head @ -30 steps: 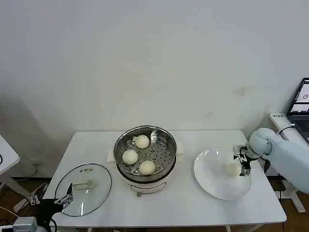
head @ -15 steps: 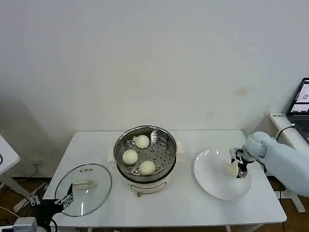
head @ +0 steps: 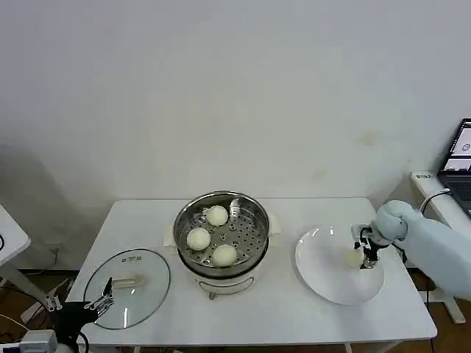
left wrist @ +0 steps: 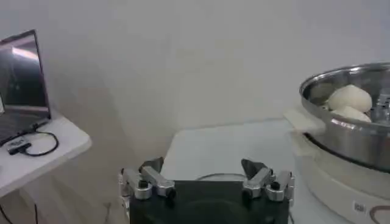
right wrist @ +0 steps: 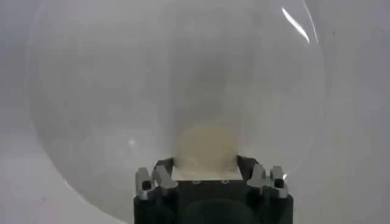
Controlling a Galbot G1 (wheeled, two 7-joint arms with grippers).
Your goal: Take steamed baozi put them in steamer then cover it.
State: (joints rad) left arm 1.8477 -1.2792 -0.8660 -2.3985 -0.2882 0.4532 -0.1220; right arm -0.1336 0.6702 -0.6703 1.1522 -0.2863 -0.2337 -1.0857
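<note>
Three steamed baozi (head: 216, 215) (head: 198, 237) (head: 224, 254) lie on the perforated floor of the shiny steamer (head: 180, 220) at the table's middle. A last cream baozi (head: 354, 257) rests on the white plate (head: 324, 276) at the right. My right gripper (head: 362, 254) is down over it, one finger on each side. In the right wrist view the baozi (right wrist: 207, 143) fills the gap between the fingers of the gripper (right wrist: 204, 165), which press its sides. My left gripper (head: 101, 300) waits open off the table's front left corner, by the glass lid (head: 129, 287).
The left wrist view shows the steamer's wall (left wrist: 347, 137), two baozi (left wrist: 348, 97) inside it and a laptop (left wrist: 21, 79) on a side desk. Another laptop (head: 460, 151) stands on a stand at the right. The white wall is close behind the table.
My right gripper moved a little left and down over the baozi on the plate and settled around it. The left arm and the steamer's contents stayed as they were.
</note>
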